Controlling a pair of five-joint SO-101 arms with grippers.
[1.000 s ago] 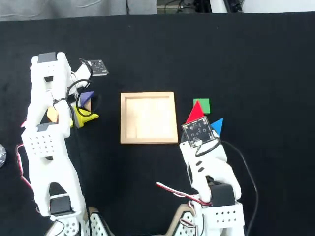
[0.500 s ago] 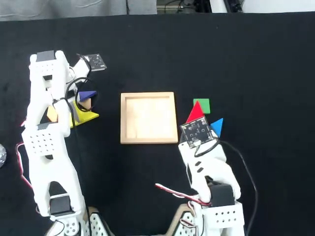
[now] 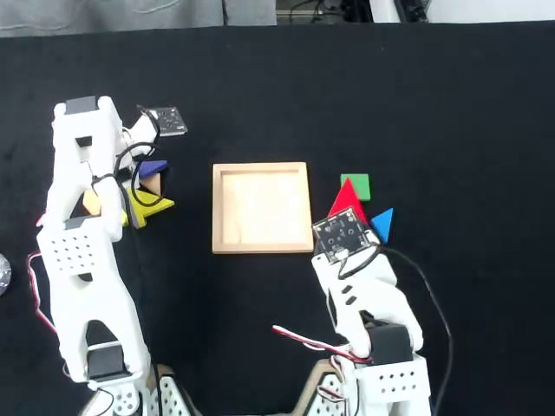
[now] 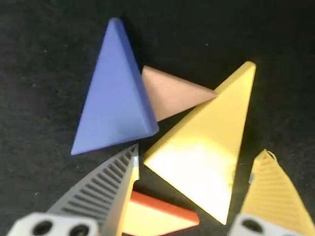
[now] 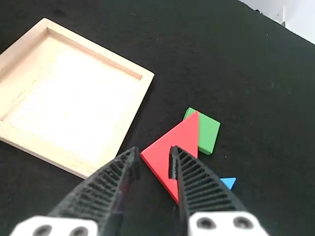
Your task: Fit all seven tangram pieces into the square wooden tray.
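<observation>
Robotics lab bench, black cloth table (image 3: 451,104), two white printed arms (image 3: 87,277), cables (image 3: 347,10) behind.

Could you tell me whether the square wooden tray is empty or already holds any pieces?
Empty: the wooden tray shows a bare floor, and the red triangle and green piece lie outside it.

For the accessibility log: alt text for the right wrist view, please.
The right gripper, mostly closed, is low over the black table with a corner of the red triangle between its fingertips. A green square abuts the triangle, a small blue triangle lies apart, and the empty wooden tray sits beside them.
</observation>
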